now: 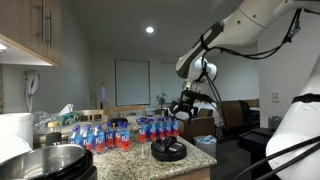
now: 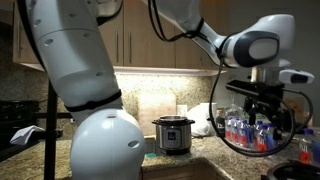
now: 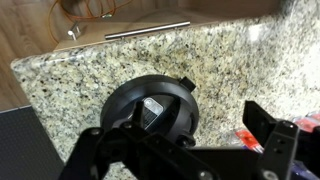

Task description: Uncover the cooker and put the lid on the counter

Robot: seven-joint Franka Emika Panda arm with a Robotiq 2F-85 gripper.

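Note:
The black round lid (image 1: 168,150) lies flat on the speckled granite counter (image 1: 203,153), near its edge. In the wrist view the lid (image 3: 150,108) shows its ridged top and central handle, resting on the counter (image 3: 220,60). My gripper (image 1: 186,108) hangs well above the lid, open and empty, and its dark fingers (image 3: 185,150) straddle the lid's near side. The cooker (image 1: 55,160) stands uncovered at the near left, with its shiny steel rim and inner pot showing. In an exterior view my gripper (image 2: 262,100) is at the right.
Rows of blue-and-red bottles (image 1: 120,133) stand on the counter behind the lid. A white object (image 1: 15,128) stands behind the cooker. A steel pot-shaped appliance stands by the backsplash. The arm's white body (image 2: 90,90) blocks much of that view.

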